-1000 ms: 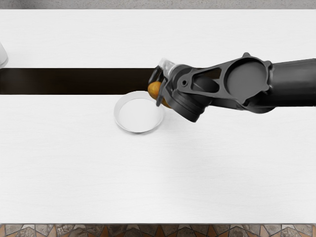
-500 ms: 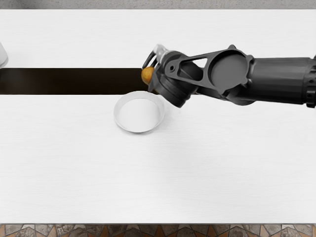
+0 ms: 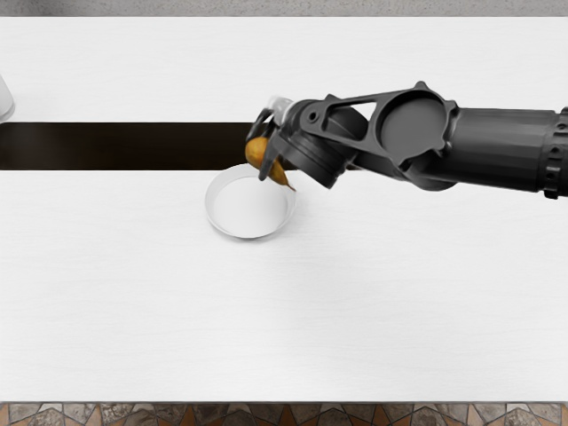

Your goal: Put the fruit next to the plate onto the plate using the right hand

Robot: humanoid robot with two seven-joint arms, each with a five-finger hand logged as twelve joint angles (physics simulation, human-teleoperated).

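Note:
A white round plate (image 3: pixel 232 229) with a raised rim lies on the white table, left of centre. My right hand (image 3: pixel 271 151) reaches in from the right edge and hovers over the plate's upper right rim. Its fingers are curled around an orange fruit (image 3: pixel 260 155), which shows between them, its lower tip pointing down toward the plate's rim. The fruit is held above the plate, not resting on it. The dark forearm and wrist hide the rest of the hand. The left arm is out of view.
A dark slot (image 3: pixel 124 145) runs across the table from the left edge to behind the hand. A pale object (image 3: pixel 4 98) peeks in at the far left edge. The table's front edge lies near the bottom, above a tiled floor.
The right hand carried the fruit left and up from the plate's right rim, then dipped and tilted down, so the fruit now hangs over the upper right rim.

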